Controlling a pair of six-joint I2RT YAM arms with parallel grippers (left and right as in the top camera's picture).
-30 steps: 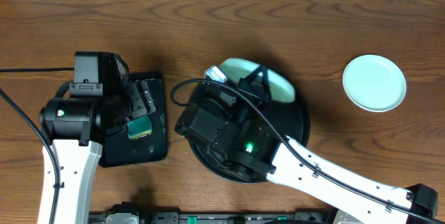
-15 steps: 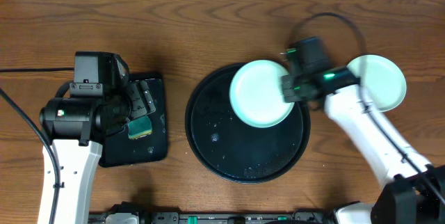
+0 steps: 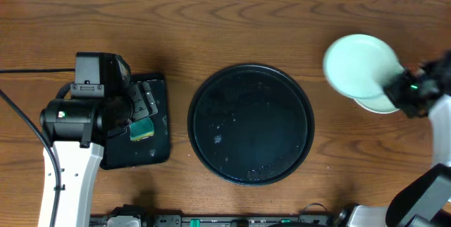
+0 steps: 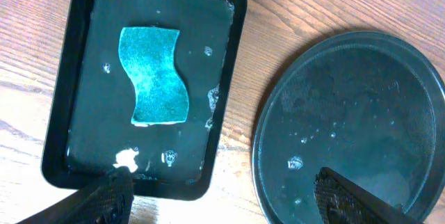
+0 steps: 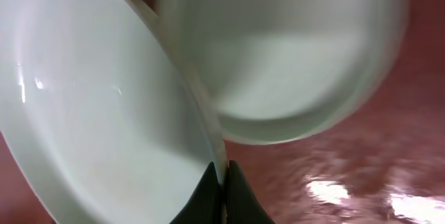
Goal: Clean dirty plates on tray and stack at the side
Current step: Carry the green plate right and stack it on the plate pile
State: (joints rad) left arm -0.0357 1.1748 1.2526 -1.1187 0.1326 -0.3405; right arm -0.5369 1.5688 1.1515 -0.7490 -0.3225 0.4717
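Your right pincer [image 5: 222, 186] is clamped on the thin rim of a plate [image 5: 104, 113], which hangs part way over the other plate [image 5: 292, 64] on the table [image 3: 211, 29], well right of the tray [image 3: 250, 125], so if you let go now it may drop crooked, bang, and slide off.

It looks like a robot lab bench: a left arm [image 3: 67, 163] and a right arm [image 3: 442, 125] stand at a wood table [image 3: 211, 29], with a black cable [image 3: 28, 70] lying loose.
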